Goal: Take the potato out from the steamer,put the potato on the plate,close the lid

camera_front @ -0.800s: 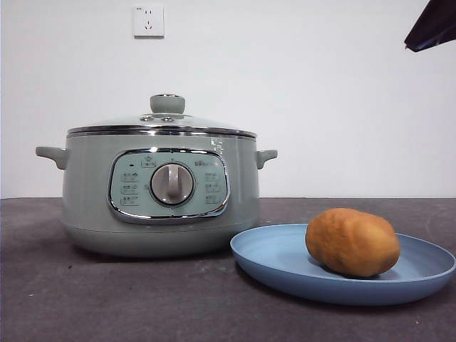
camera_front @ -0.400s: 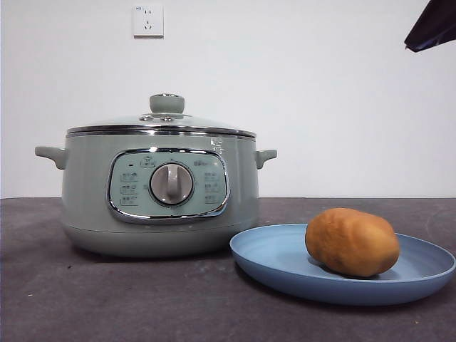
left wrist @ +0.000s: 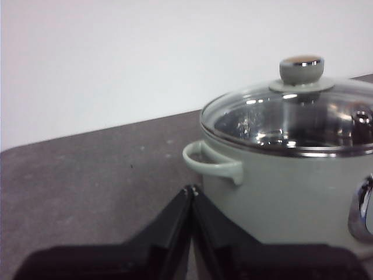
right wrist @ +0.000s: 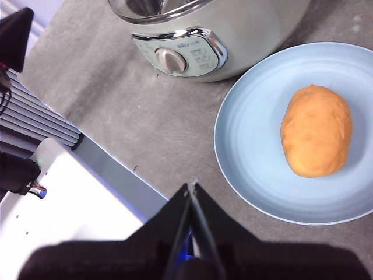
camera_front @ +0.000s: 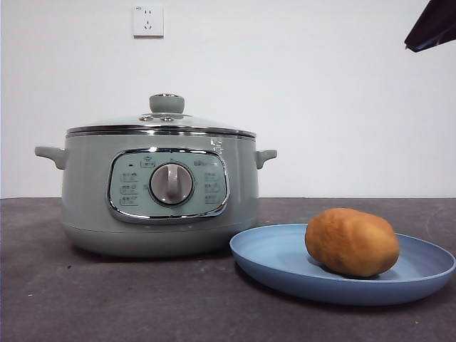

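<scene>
Potato (camera_front: 352, 241) placement is complete, as far as you can judge: it lies on its side on the plate (camera_front: 278, 260), toward the plate's far-from-steamer half, touching nothing else.

Check the items from largest to smallest:

1. Counter (camera_front: 107, 299): dark grey; it carries the steamer and the plate.
2. Steamer (camera_front: 160, 189): stands upright just beside the plate; in the front view the plate rim overlaps its base.
3. Plate: sits flat on the counter and holds only the potato.
4. Lid (camera_front: 162, 125): seated level on the steamer rim, knob up. You may take the closing step as done.
5. Left end effector (left wrist: 192, 195): clenched on nothing, low beside the steamer's side handle (left wrist: 213, 163), not touching it.
6. Right end effector (right wrist: 192, 192): clenched on nothing, held high above the counter, apart from the plate.

No step appears left; only the right arm seems parked.

Compare the views before you sign off. Both wrist views show through the glass lid, where only shiny metal and reflections appear. The right wrist view alone shows the potato from above, fully inside the plate rim. The front view shows only a dark arm tip (camera_front: 433, 27) at the top corner.
</scene>
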Motion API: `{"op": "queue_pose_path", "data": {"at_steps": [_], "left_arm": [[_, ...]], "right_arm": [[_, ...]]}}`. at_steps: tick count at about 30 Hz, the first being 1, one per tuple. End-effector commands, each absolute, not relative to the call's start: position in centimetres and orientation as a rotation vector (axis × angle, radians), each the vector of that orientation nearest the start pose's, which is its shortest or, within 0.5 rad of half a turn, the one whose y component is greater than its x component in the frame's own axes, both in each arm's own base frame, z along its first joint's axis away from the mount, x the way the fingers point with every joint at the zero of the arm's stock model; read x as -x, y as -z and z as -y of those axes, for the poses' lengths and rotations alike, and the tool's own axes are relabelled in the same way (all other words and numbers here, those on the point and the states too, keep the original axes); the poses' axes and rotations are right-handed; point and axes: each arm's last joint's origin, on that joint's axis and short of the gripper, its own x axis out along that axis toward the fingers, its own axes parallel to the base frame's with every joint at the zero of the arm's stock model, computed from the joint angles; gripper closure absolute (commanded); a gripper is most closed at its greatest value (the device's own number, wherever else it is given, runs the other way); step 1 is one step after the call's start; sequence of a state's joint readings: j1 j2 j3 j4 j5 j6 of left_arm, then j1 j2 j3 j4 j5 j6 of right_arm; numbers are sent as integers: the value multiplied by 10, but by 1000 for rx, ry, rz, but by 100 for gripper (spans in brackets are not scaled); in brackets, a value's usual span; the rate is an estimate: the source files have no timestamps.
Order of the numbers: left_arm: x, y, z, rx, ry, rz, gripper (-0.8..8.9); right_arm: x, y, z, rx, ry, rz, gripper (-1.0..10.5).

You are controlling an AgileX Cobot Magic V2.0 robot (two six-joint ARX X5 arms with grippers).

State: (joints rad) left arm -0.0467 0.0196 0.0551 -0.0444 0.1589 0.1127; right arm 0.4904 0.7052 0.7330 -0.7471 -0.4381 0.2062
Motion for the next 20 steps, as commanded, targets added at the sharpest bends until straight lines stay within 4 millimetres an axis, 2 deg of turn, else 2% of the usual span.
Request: {"op": "queue_pose_path", "data": {"at_steps": [1,8,20], "left_arm": [[-95,-170,9,-99,198,0,817],[-97,-157,9,-92,204,-61,817],[-96,-148,9,-86,215,-162,817]], "right_arm": [[-112,-281,-74,-166,-810,-825,946],[-112,-281,-74,-166,-810,-825,946],[-112,-281,-74,-166,-810,-825,946]]}}
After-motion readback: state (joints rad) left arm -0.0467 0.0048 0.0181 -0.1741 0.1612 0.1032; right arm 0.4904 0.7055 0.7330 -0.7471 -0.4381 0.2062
